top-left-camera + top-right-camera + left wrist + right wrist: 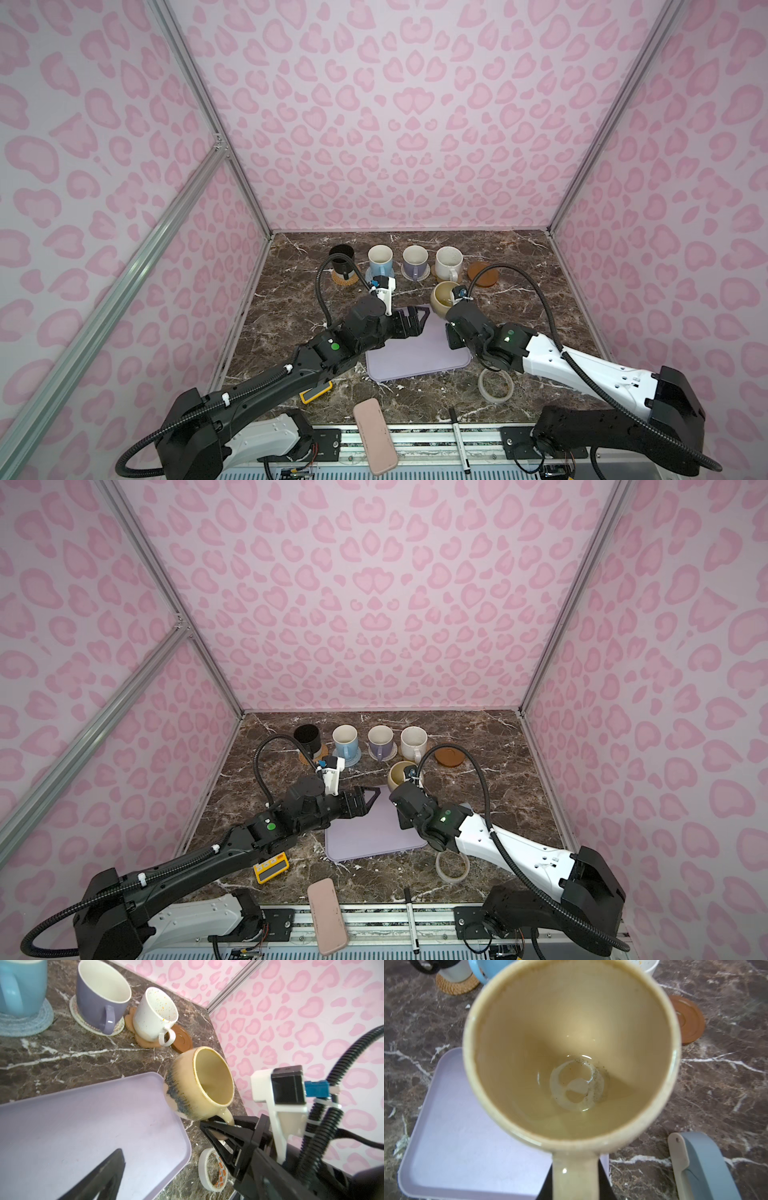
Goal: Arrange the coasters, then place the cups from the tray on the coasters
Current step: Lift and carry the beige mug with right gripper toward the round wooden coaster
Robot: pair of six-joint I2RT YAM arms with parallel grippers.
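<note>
Four cups already stand on coasters. Only the beige cup is left: the right gripper holds it by the handle beside the empty tray, near the free brown coaster. Meanwhile the left gripper is wide open, empty.

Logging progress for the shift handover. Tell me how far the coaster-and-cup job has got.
Done: black mug, light blue mug, lavender mug and white speckled mug each stand on a coaster in the back row, and the lavender tray is empty. In hand: the right claw holds the squat beige mug by its handle, tilted, off the tray. Left: set it on the bare brown disc coaster.
</note>
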